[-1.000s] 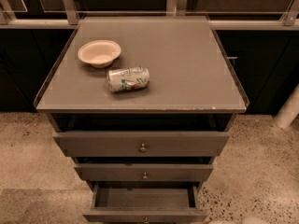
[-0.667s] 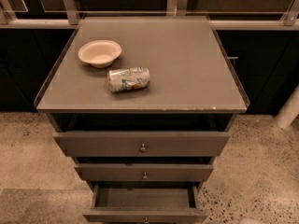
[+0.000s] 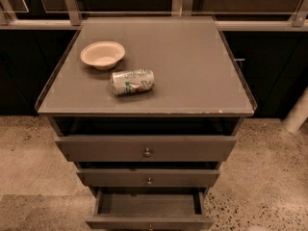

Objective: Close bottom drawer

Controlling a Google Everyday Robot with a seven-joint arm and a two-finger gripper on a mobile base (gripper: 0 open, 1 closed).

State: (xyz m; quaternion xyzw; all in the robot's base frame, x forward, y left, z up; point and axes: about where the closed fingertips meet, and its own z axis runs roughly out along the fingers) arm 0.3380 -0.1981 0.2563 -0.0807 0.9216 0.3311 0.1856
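A: Where's the bottom drawer?

B: Bottom drawer [image 3: 149,221] is at bottom centre of frame, pulled out, so you look straight down into it. Its front sits at the frame's very bottom edge, w/ the knob partly cut off.

A: The other two?

B: Mid drawer [image 3: 120,178] is right above it, and top drawer [image 3: 96,149] is above that, just under the cabinet top [image 3: 192,71]. Each has a small round knob at centre. Fronts get narrower toward the bottom of the frame.

A: Gripper?

B: Gripper isn't in shot, so can't tell its state.

A: Anything on top?

B: Bowl [image 3: 102,54], upright, in the upper left part of the top. Can [image 3: 132,82] lies on its side just below-right of it, close but not touching.

A: Surroundings?

B: Speckled floor [image 3: 269,177] on both sides. Pale post [image 3: 297,112] at mid right edge.
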